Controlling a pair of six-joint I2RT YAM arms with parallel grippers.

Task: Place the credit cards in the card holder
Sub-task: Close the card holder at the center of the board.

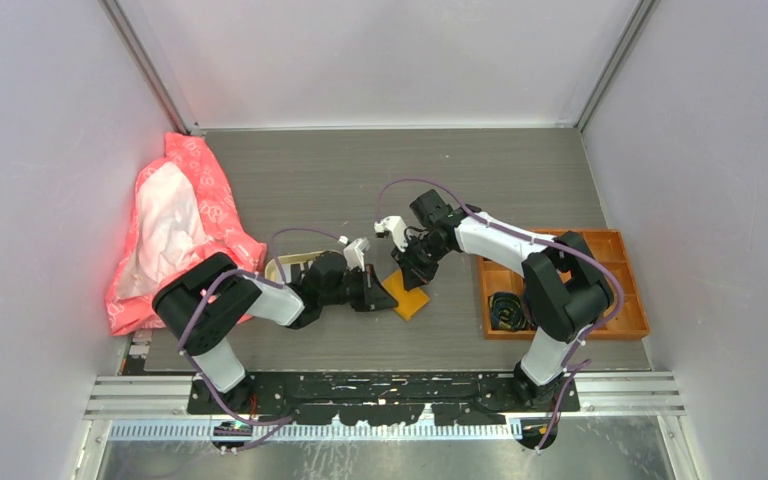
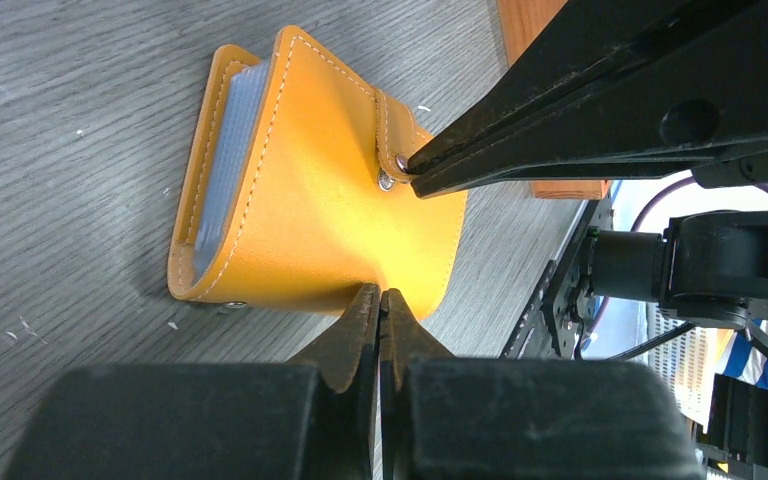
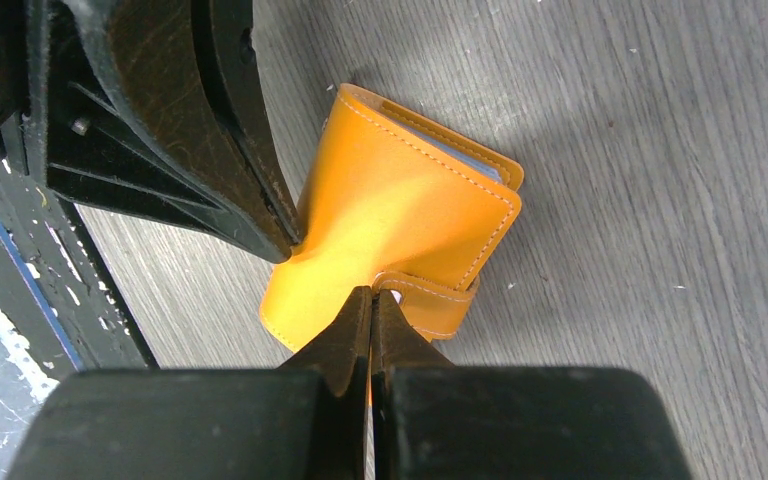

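One card holder (image 2: 310,180) is lying folded on the grey table (image 1: 360,180), mid-table between two grippers. The left gripper (image 2: 380,295) is clenching the edge of its cover, and the right gripper (image 3: 371,295) is pinching its snap tab (image 3: 430,295). One orange box (image 1: 615,285) holding black coils is sitting to the right, one pink-and-white bag (image 1: 175,225) is slumping far left, and one beige tray (image 1: 282,264) is peeking out behind the left arm. The holder is showing mustard-orange leather, pale stitching and pale blue-grey sheets (image 2: 215,150) between its covers; whether these are cards I cannot tell
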